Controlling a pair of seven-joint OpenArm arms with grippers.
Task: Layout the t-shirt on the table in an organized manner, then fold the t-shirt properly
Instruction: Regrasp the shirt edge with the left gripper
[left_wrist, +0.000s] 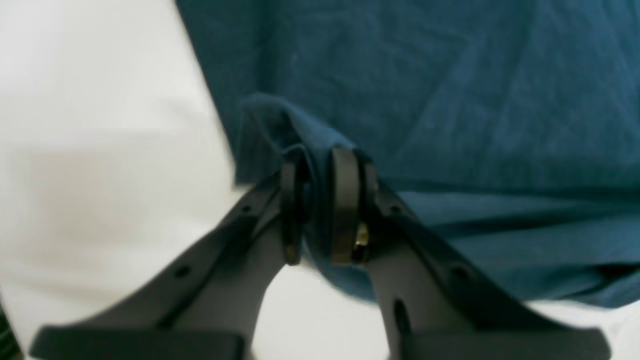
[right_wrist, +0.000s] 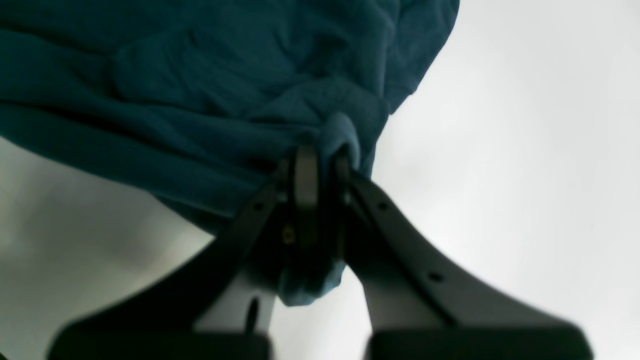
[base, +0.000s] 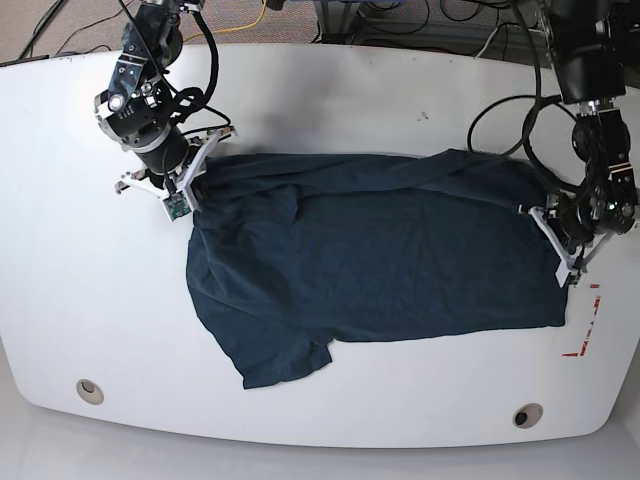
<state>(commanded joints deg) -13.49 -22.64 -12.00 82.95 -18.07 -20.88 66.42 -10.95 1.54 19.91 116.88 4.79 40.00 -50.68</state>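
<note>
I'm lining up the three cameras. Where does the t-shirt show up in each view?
Left wrist: the t-shirt fills the upper right, a bunched edge pinched in the left gripper.
Right wrist: it fills the upper left, a fold clamped in the right gripper.
Base: it lies spread across the middle, held at both ends by the grippers.
Shared landmark: the white table, bare beside the cloth in every view.

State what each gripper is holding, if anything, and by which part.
Both hold the t-shirt. The left gripper pinches a bunched fold at one edge; the right gripper pinches a bunched fold at the opposite edge.
</note>
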